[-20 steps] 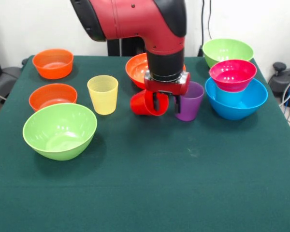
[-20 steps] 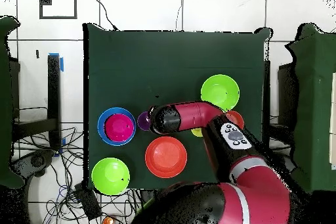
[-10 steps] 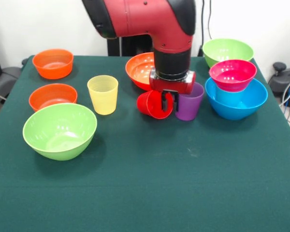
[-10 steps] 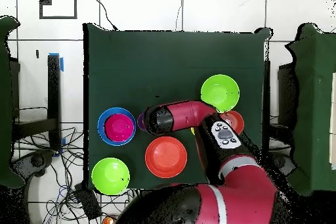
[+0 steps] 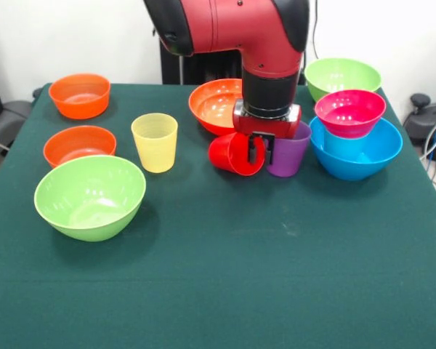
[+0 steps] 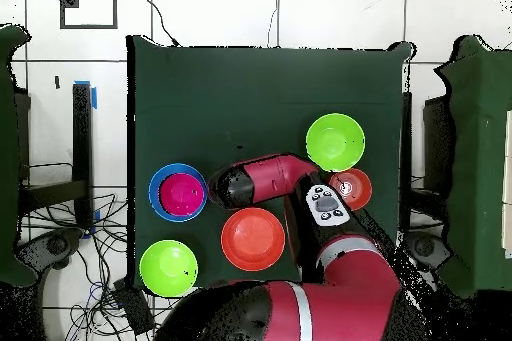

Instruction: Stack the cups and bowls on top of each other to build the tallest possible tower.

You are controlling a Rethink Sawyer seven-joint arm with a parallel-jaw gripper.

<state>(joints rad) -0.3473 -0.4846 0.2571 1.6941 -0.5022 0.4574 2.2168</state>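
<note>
Pincer (image 5: 256, 148) clamped on rim of red plastic tumbler (image 5: 232, 153), held tipped sideways mid-counter against upright purple plastic tumbler (image 5: 288, 149), likely for carrying to a stack.

Tipped cup (image 5: 235, 153) mid-frame, upright cup (image 5: 288, 149) touching its right; small bowl (image 5: 349, 112) nested in big bowl (image 5: 356, 153) far right.

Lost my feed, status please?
Hand shut on red cup, cup tilted sideways. Purple cup right beside it. Magenta bowl sits in blue bowl.
</note>
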